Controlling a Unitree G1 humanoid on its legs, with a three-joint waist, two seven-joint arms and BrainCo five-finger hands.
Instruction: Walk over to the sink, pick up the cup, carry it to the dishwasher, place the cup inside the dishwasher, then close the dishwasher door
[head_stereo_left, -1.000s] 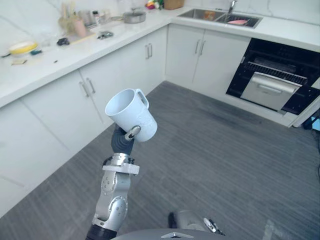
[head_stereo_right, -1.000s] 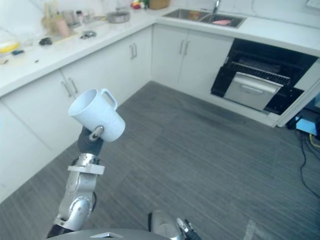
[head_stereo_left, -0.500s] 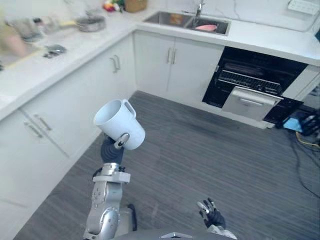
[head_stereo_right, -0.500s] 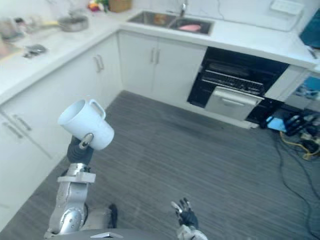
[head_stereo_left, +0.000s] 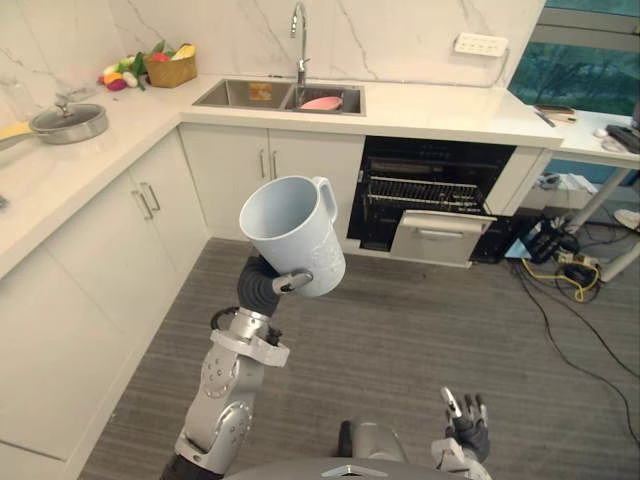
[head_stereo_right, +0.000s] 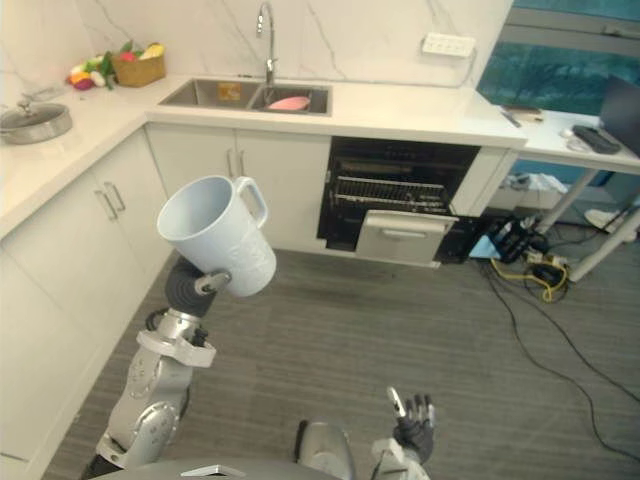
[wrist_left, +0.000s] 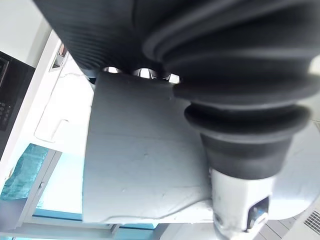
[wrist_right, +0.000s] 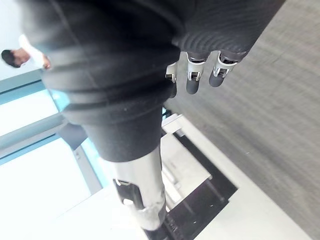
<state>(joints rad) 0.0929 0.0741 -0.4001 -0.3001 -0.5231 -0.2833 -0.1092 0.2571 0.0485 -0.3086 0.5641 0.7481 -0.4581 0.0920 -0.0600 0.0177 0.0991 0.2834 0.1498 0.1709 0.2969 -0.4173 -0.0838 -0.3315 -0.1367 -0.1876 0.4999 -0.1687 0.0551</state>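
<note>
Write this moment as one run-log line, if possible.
phase: carry | left hand: shut on cup | right hand: open, idle | dishwasher: open, ahead

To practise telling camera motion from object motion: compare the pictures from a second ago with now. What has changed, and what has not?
The whole view has swung, so the camera turned: the sink and open dishwasher now lie ahead, not off to the right. The right hand has risen a little, fingers relaxed. Unchanged: the left hand still grips the tilted cup.
</note>
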